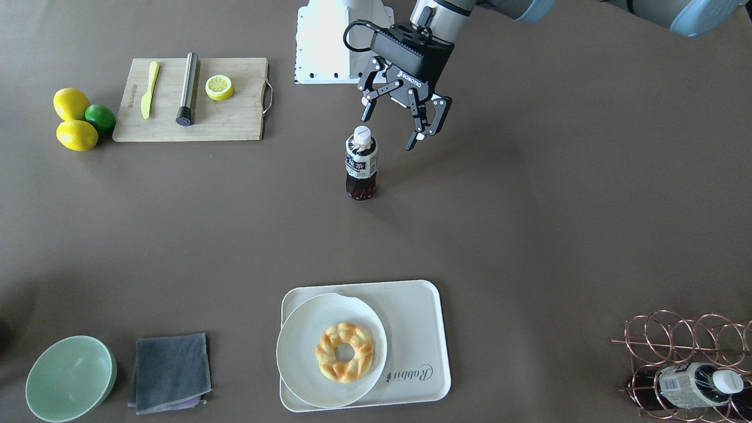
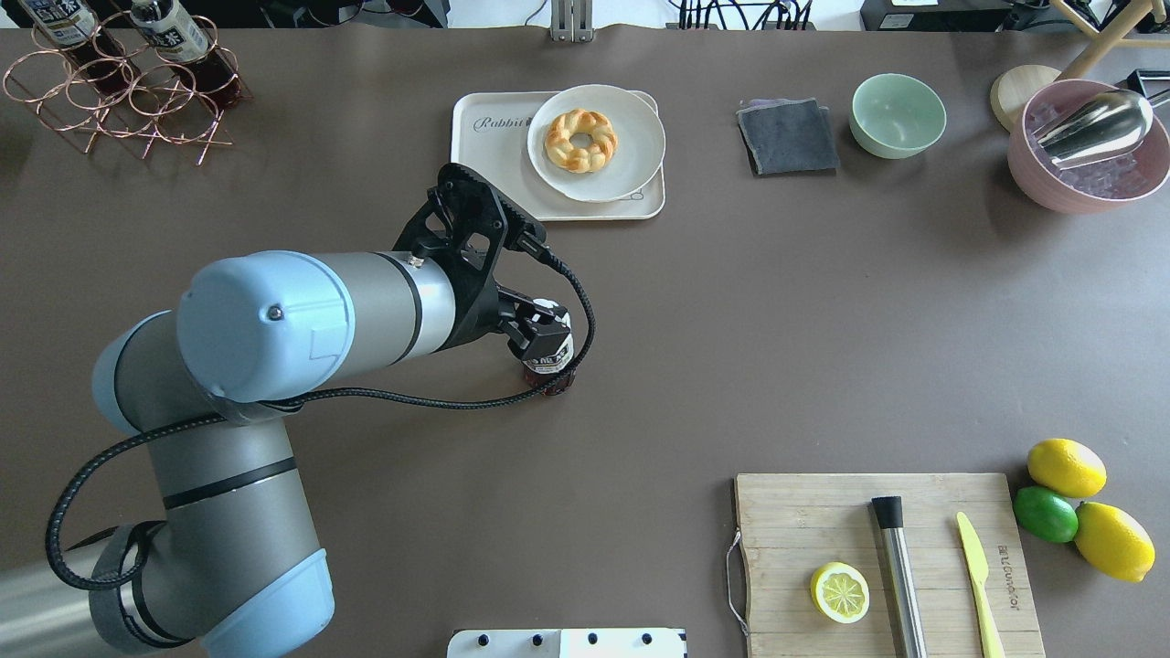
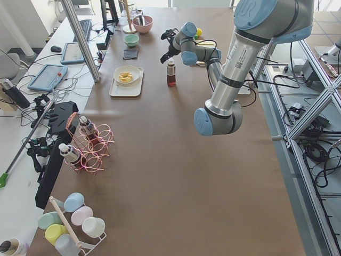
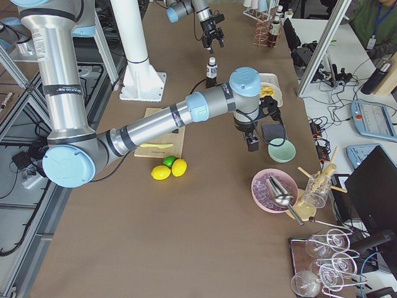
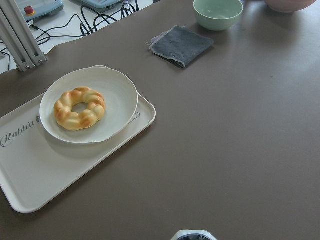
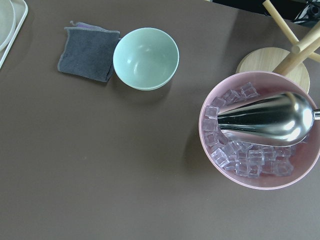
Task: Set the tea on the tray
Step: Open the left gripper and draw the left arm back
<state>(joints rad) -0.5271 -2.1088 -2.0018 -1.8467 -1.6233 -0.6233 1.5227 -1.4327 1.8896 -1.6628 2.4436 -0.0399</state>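
Left gripper [image 1: 389, 129]: jaws spread wide, holding nothing, hanging above and just to one side of the white cap of the tea [image 1: 361, 167], a small clear plastic bottle of dark reddish-brown liquid that stands upright on the brown counter [image 1: 529, 223], well apart from its goal. Right gripper [image 4: 252, 145]: shows in the side view only, its jaws spread wide. Goal: a cream-white rectangular plastic tray [image 1: 414, 320] with a raised rim. Most of it is taken by a round white plate [image 1: 294, 358] bearing a golden ring doughnut [image 1: 345, 352]; the plate overhangs one long rim. Hazards, as judged: the bottle is tall and narrow, so a finger clipping the cap on descent would likely topple it. A base set on the plate's edge or the tray's rim would leave it tilted. Room: the bare strip of tray around the "Rabbit" print is the only free floor. The counter between bottle and tray carries nothing. A copper wire rack [image 1: 675, 335] stands well apart.
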